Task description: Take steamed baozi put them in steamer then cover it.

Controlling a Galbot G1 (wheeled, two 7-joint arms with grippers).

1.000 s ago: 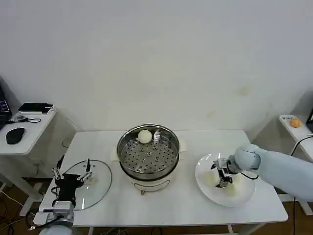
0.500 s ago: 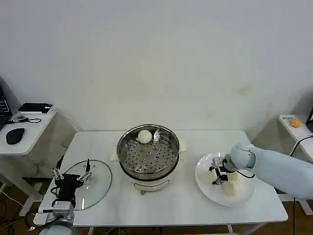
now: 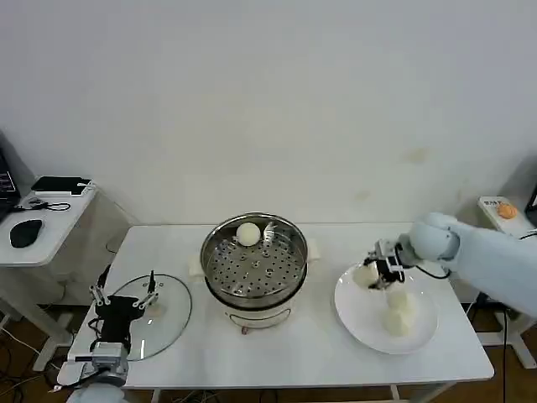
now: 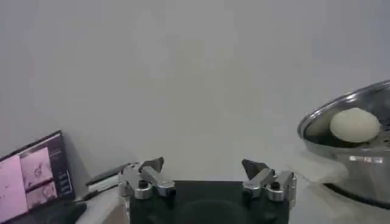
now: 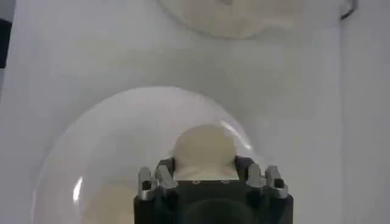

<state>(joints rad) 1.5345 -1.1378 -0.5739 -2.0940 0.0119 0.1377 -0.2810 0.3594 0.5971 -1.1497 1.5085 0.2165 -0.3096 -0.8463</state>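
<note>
Right gripper (image 3: 378,273) is clamped on 1 steamed baozi (image 3: 366,274) and has risen off the white plate (image 3: 357,321) since a second ago, when it sat low among the buns; it now hangs over the plate's far left rim, toward the steamer. In the right wrist view the bun (image 5: 204,146) sits between the closed-in fingers, with the plate below it. That suggests the pick has succeeded and the carry to the steamer is the step in hand.

Nearest the robot, the left gripper (image 3: 124,299) rests with its fingers spread apart over the glass cover (image 3: 164,323) at the table's front left, idle. On the plate 2 buns (image 3: 396,312) seem to remain, stacked close, though the count is hard to judge. Between plate and steamer (image 3: 254,260) lies bare tabletop, so the path is open; the raised steel rim is the edge to clear. Farther in, 1 bun (image 3: 248,233) already sits at the back of the perforated tray, leaving the front and sides free.
</note>
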